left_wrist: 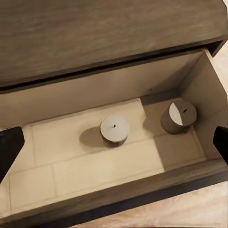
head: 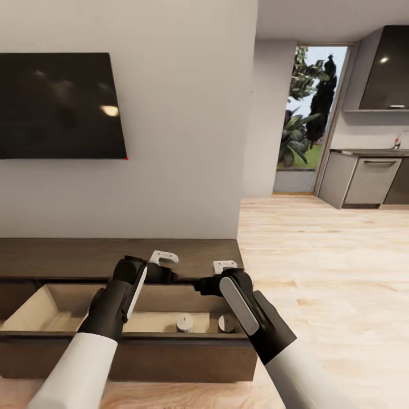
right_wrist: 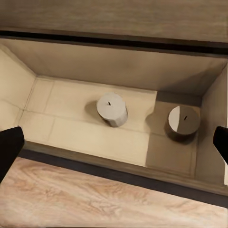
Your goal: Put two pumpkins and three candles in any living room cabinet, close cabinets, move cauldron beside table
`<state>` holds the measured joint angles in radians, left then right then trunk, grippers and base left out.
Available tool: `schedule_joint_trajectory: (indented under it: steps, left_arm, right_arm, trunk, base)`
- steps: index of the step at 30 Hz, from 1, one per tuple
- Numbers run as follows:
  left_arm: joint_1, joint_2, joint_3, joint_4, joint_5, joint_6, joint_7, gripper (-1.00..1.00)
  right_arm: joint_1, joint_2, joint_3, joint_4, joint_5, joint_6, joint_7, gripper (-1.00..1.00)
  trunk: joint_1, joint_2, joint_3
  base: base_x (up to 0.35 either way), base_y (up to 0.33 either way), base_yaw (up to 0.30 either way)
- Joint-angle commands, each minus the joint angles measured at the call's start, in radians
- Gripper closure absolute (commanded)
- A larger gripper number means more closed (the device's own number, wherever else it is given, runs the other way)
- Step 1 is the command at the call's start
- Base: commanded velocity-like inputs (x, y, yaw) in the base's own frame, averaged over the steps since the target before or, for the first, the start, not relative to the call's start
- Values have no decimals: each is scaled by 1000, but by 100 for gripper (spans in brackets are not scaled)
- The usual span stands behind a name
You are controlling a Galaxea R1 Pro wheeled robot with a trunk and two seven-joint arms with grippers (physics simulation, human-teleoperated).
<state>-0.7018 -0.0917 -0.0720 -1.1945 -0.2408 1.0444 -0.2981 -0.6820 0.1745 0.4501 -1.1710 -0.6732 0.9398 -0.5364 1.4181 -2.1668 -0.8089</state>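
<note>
Now I am holding both arms over the open drawer of the cabinet (head: 34, 258), the long low dark-brown unit standing against the wall under the black TV (head: 59, 105). The left gripper (head: 165, 258) and the right gripper (head: 224, 266) are both hanging above the pale inside with their fingers apart and nothing between them; in the wrist views the dark tips are showing at the far sides of the picture, with empty room between. Two grey candles are standing upright on the drawer floor, one (left_wrist: 114, 128) more toward the middle and one (left_wrist: 178, 116) near the end wall, a little apart and not touching. I am judging that two of the three candles are already stored, while the third candle, the pumpkins and the cauldron are still waiting, and this drawer is not yet closed. The next move is calling for lifting both arms clear of the drawer front (right_wrist: 118, 173) before turning away, because that edge is lying just under the grippers. To the right the wood floor (head: 341, 272) is giving wide free room toward the kitchen (head: 369, 176).
</note>
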Motion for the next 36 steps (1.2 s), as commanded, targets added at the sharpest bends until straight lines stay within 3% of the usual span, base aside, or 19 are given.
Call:
schedule_joint_trajectory:
  steps: [1, 15, 19, 22, 25, 31, 36]
  left_arm:
    - [-1, 0, 0, -1, -11, 3, -9, -100]
    - [-1, 9, 7, -16, -12, 3, -9, -100]
    - [-1, 64, 35, -48, -10, 3, -9, -100]
    - [-1, 110, 116, -58, -11, 3, -9, -100]
    - [-1, 137, 172, -59, -12, 3, -8, -100]
    - [-2, 168, 197, -59, -12, 3, -7, -100]
    - [-2, 173, 201, -59, -12, 3, -7, -100]
  right_arm:
    - [-1, 0, 6, -1, -9, 2, -10, -100]
    - [-1, 0, 34, -1, -10, 1, -10, -100]
    - [-1, 0, 35, 0, -10, 1, -10, -100]
    - [-1, 0, 35, 0, -9, 1, -10, -100]
    - [-1, 0, 35, 0, -9, 1, -9, -100]
    - [-1, 0, 35, 1, -11, 1, -8, -100]
    - [-1, 0, 36, 2, -10, 1, -8, -100]
  trunk:
    - [0, -1, -2]
    - [0, -1, -9]
    - [0, -1, -11]
    - [0, -1, -12]
    - [0, -1, -14]
    - [-23, 41, 2]
    - [-42, 76, 15]
  base:
    - [-46, 0, 264]
    - [-9, 0, 271]
    - [0, 0, 273]
    - [0, 0, 273]
    - [0, 0, 273]
    - [-62, 0, 273]
    - [-241, 0, 273]
